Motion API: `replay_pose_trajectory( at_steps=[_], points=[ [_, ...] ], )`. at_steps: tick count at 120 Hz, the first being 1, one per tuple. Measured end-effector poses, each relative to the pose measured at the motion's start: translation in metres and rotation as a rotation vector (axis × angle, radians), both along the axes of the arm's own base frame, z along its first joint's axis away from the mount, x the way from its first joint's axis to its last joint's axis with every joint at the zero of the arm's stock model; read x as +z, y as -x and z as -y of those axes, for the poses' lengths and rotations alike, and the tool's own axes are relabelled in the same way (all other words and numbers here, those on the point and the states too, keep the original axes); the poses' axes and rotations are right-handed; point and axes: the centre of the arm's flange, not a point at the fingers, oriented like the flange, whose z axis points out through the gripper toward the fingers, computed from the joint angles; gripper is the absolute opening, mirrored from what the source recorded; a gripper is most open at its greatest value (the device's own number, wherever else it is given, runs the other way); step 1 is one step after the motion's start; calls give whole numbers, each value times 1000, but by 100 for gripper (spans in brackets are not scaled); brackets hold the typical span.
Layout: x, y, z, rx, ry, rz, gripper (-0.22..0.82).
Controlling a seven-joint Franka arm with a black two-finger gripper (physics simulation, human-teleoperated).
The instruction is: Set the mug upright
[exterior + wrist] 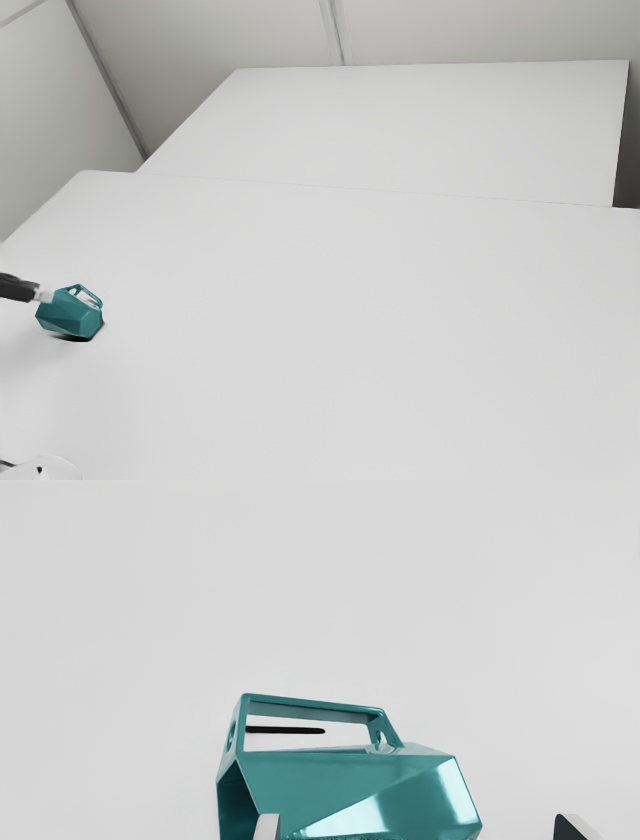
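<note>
Lying on its side, the shiny blue-green mug with flat faces (70,312) is on the big smooth white table (350,320), which spreads from the mug toward the exterior view's right. The job does not look done: the mug must still be tipped up onto its bottom. The black two-finger gripper with pale tips (417,827) is right by the mug. It is spread wide, one finger near the mug's mouth, the other past its bottom. It pinches nothing; whether it touches the mug is hard to tell.
</note>
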Motion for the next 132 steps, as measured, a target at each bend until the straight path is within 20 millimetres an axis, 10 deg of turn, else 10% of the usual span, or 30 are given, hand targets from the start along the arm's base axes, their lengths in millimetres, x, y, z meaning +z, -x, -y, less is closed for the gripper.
replay_pose_trajectory(
  at_steps=[132],
  points=[
    [-59,14,1,-219,-72,105,56]
  ],
)
